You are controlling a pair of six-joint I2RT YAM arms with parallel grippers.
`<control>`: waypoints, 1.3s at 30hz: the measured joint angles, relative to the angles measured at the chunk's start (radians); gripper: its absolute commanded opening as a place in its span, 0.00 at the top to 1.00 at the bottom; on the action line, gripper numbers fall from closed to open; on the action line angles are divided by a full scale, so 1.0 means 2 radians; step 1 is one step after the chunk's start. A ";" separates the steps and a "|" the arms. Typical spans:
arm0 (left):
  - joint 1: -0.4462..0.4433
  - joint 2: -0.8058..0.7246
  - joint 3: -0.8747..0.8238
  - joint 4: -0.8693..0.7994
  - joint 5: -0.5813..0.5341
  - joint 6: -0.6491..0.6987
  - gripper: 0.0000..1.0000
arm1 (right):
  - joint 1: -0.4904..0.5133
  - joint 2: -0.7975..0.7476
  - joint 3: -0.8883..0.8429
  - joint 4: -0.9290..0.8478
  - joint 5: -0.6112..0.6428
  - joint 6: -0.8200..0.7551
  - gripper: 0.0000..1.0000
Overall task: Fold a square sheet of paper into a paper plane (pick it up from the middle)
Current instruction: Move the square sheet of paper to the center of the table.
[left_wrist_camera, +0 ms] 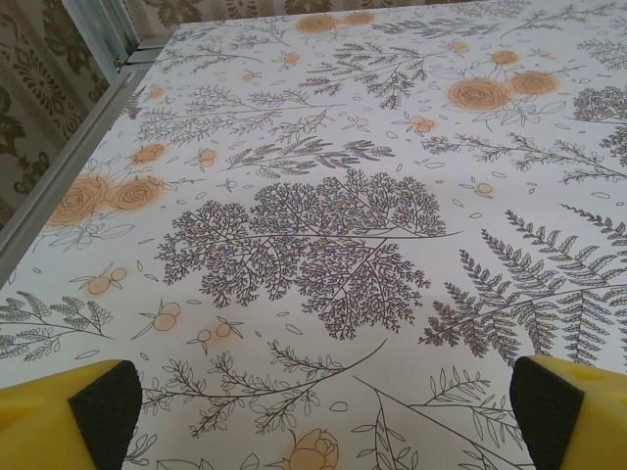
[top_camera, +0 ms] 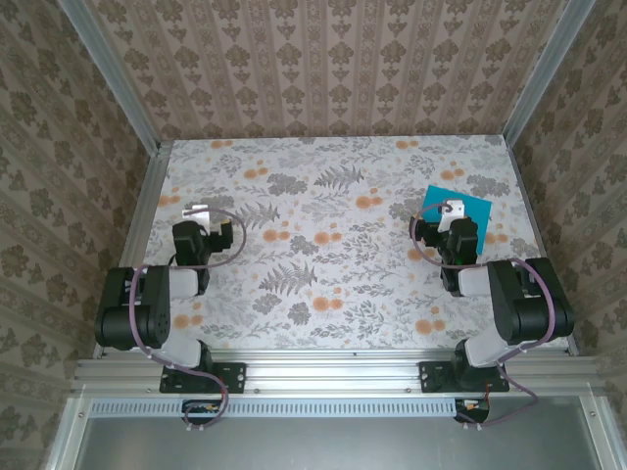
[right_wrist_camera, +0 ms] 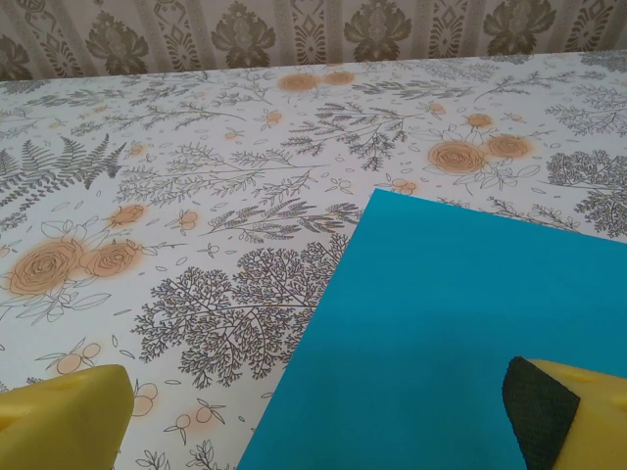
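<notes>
Fingers [right_wrist_camera: 549,411] of your right gripper [right_wrist_camera: 313,431] stand spread wide at the bottom corners of the right wrist view, and they hold nothing. Directly under and ahead of them lies the square sheet of paper [right_wrist_camera: 460,333], flat and unfolded on the flowered tablecloth [top_camera: 323,176].

The relation to mind is this: the gripper hangs over the sheet's near-left part. Its left finger is out over bare cloth and its right finger is over the teal. I judge that the middle of the sheet lies ahead and to your right of the gap, so your approach should shift that way before you descend.

Being square, the sheet has no long axis. It lies turned, with one corner pointing away towards the far left. It sits in no container.

Your left gripper [left_wrist_camera: 313,416] is also fully spread and holds nothing. It hangs over bare cloth on the left side of the table, well apart from the sheet, so the right arm is plainly the nearer one.

In the top view the sheet lies on the far right of the table, around the middle of the table's depth.
</notes>
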 measured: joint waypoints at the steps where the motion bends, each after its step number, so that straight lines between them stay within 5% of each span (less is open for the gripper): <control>1: 0.000 0.000 0.000 0.000 0.000 0.000 0.00 | 0.000 0.000 0.000 0.000 0.000 0.000 0.00; 28: 0.000 -0.006 0.000 -0.007 0.000 0.000 0.00 | 0.002 -0.007 0.000 -0.006 0.003 0.000 0.00; 39: 0.000 -0.210 0.071 -0.224 -0.021 -0.048 0.00 | 0.026 -0.155 0.141 -0.307 0.091 0.102 0.00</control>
